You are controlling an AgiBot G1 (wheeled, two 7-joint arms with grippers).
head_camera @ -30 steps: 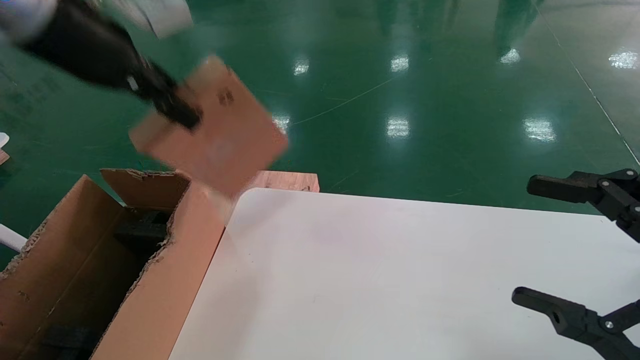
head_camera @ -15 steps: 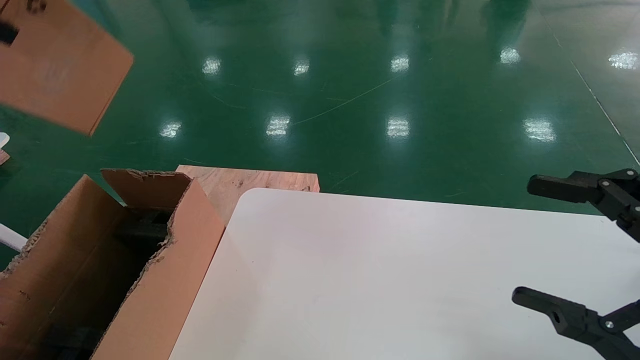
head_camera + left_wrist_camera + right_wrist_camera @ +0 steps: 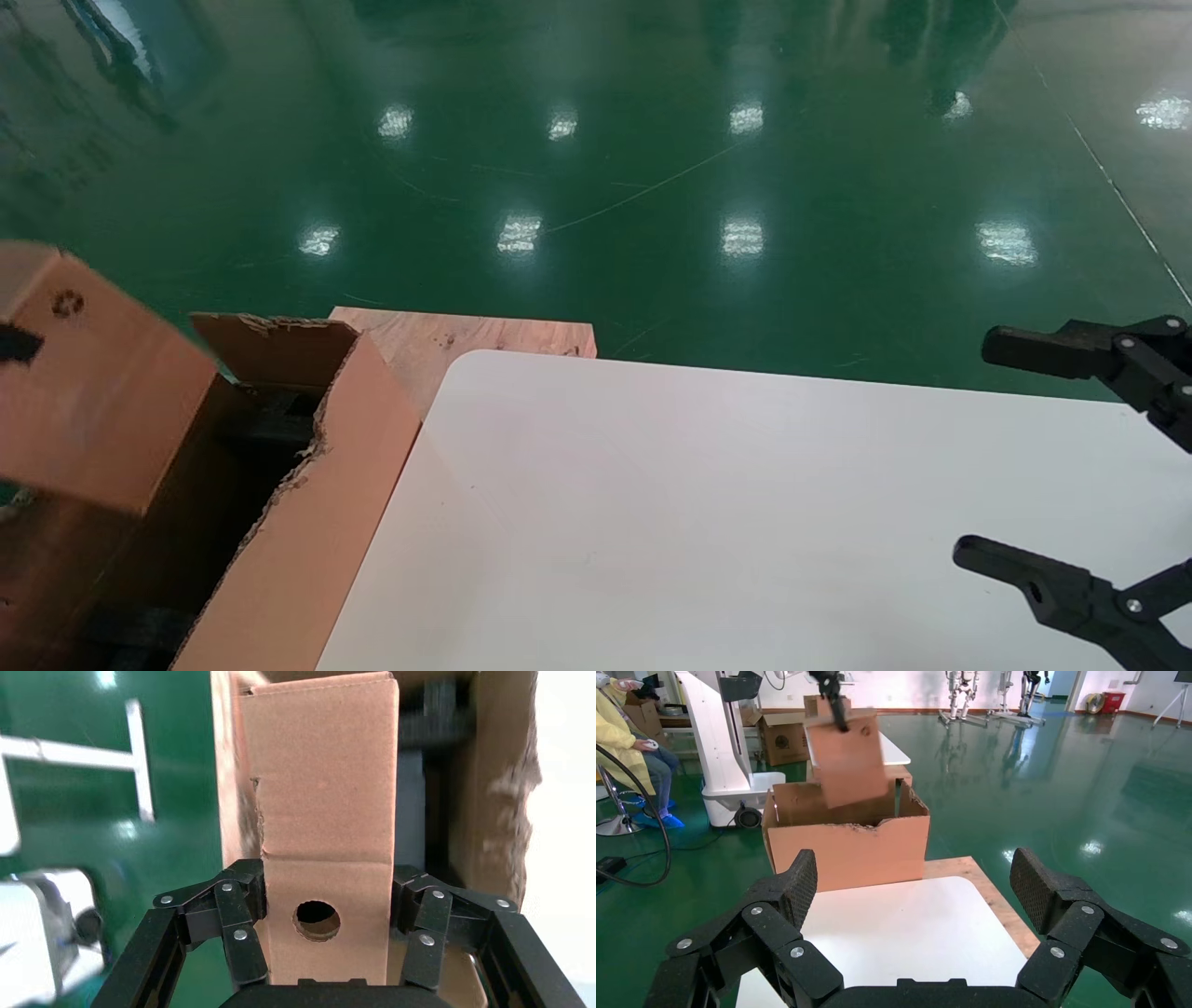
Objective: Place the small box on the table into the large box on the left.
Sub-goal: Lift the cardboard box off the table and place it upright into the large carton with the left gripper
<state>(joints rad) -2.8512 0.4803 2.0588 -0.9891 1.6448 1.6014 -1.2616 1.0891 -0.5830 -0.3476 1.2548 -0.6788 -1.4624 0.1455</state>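
Note:
The small box (image 3: 93, 391), plain brown with a recycling mark and a round hole, hangs over the open top of the large box (image 3: 307, 485) at the far left. My left gripper (image 3: 327, 878) is shut on the small box (image 3: 323, 811), one finger on each side near the hole. Below it in the left wrist view are the large box's torn wall (image 3: 492, 776) and dark inside. The right wrist view shows the small box (image 3: 849, 755) partly below the large box's (image 3: 849, 850) rim. My right gripper (image 3: 982, 450) is open and empty over the table's (image 3: 698, 513) right side.
A reddish wooden board (image 3: 484, 337) juts out behind the table's rounded corner, beside the large box. Green shiny floor lies all around. In the right wrist view a white machine base (image 3: 722, 755) and a seated person in yellow (image 3: 624, 734) are beyond the large box.
The left gripper has swung the small box from above the table's corner out to the left, then down over the large box's opening. The right arm has not moved.

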